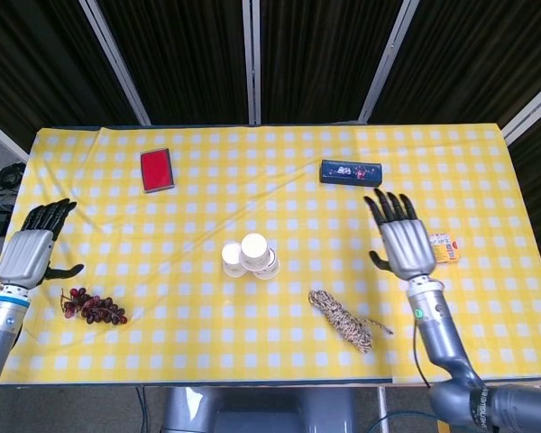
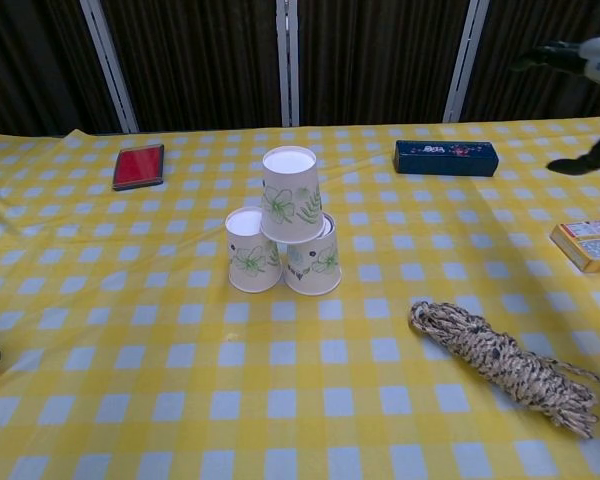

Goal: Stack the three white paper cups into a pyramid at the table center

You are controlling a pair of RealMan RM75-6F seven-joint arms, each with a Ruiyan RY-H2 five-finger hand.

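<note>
Three white paper cups with leaf prints stand upside down as a pyramid at the table centre. The top cup (image 2: 289, 194) (image 1: 253, 246) rests on the left base cup (image 2: 250, 250) (image 1: 233, 258) and the right base cup (image 2: 316, 262) (image 1: 268, 264). My right hand (image 1: 403, 241) hovers open, fingers spread, far to the right of the stack; only its fingertips (image 2: 572, 60) show at the chest view's top right edge. My left hand (image 1: 29, 252) is open at the table's left edge, holding nothing.
A coiled rope (image 2: 500, 365) (image 1: 343, 319) lies front right of the cups. A dark blue box (image 2: 446, 156) (image 1: 351, 171) and a red case (image 2: 139, 165) (image 1: 156, 169) sit at the back. An orange packet (image 2: 588, 243) is at the right, grapes (image 1: 92, 307) at the left.
</note>
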